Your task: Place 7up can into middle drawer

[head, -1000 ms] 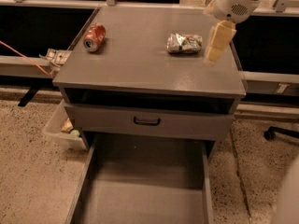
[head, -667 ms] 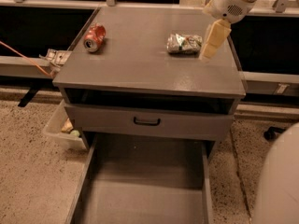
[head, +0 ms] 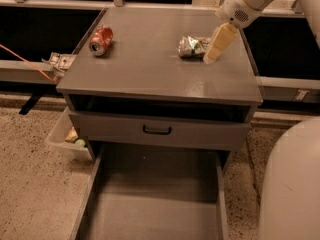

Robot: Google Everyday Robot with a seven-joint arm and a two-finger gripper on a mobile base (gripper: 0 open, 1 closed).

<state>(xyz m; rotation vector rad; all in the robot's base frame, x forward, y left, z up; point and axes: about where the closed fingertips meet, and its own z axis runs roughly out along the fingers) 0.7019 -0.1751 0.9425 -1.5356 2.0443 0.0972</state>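
1. The pincer [head: 212, 55] hangs over the back right part of the desk [head: 150, 74]. It slants down from the white arm [head: 247, 4], and its pale tip is well above the desk top.
2. Whether the pincer is open or closed cannot be told. It has nothing lifted.
3. The 7up can [head: 191, 47] lies on its side on the desk, just beside the pincer on the side toward the left of the view. Whether the two touch cannot be told.
4. The red soda can [head: 101, 39] also lies on the desk, well apart from the pincer and far across toward the left edge.
5. Below the pincer and nearer the camera, a grey drawer front with a black handle [head: 157, 130] sits shut under the desk top.
6. Lower still, the middle drawer [head: 155, 209] is pulled out well apart from the pincer, showing its flat grey floor.
7. A pale bin [head: 59, 136] sits on the floor far down-left of the pincer.
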